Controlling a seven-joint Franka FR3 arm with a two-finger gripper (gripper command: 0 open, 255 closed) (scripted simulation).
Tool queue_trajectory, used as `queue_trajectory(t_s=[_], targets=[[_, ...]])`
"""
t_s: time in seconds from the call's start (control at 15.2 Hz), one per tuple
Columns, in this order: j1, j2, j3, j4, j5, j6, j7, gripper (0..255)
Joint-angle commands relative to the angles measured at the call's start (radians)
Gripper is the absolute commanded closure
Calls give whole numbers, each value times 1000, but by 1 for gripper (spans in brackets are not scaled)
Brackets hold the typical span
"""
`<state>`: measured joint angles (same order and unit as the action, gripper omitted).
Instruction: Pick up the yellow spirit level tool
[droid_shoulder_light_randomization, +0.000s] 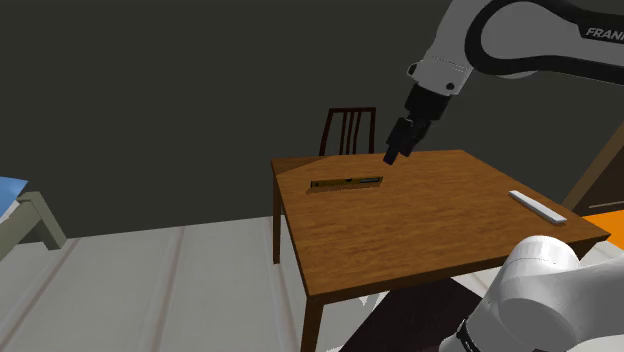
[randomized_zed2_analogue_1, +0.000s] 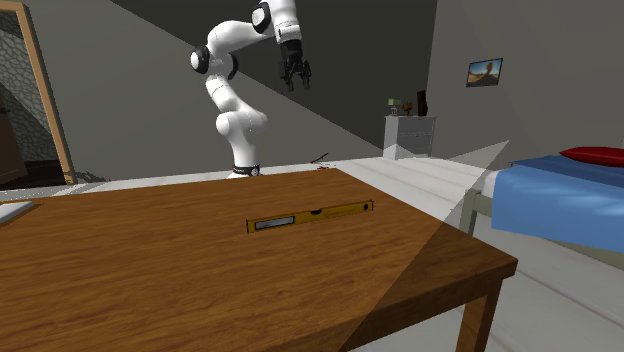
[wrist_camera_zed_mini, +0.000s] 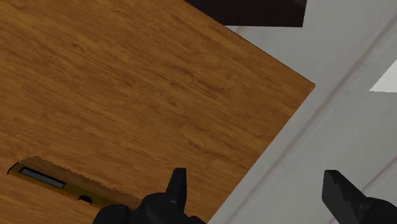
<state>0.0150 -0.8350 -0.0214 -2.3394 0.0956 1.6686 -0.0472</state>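
The yellow spirit level (droid_shoulder_light_randomization: 346, 183) lies flat on the brown wooden table (droid_shoulder_light_randomization: 430, 230), near its far edge. In the second exterior view the level (randomized_zed2_analogue_1: 310, 215) shows its small vial windows. My black gripper (droid_shoulder_light_randomization: 393, 156) hangs in the air above the table, just past the level's end on the shoulder view's right, and holds nothing. Seen from across the table, the gripper (randomized_zed2_analogue_1: 297, 79) is high above the surface with its fingers spread. In the wrist view the open gripper (wrist_camera_zed_mini: 257, 191) looks down over the table's edge, with one end of the level (wrist_camera_zed_mini: 57, 182) off to the side.
A thin white bar (droid_shoulder_light_randomization: 537, 207) lies at the table's edge on the shoulder view's right. A dark wooden chair (droid_shoulder_light_randomization: 348, 131) stands behind the table. A bed with blue bedding (randomized_zed2_analogue_1: 565, 200) and a small dresser (randomized_zed2_analogue_1: 410, 132) stand further off.
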Motion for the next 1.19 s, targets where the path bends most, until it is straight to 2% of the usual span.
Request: queue_trajectory(t_s=[0.0,0.53,1.12], targets=[[0,0,0,0,0,0,0,0],[23,153,-168,-38,-108,136,-328,0],[66,442,-341,44,-161,295,-690,0]])
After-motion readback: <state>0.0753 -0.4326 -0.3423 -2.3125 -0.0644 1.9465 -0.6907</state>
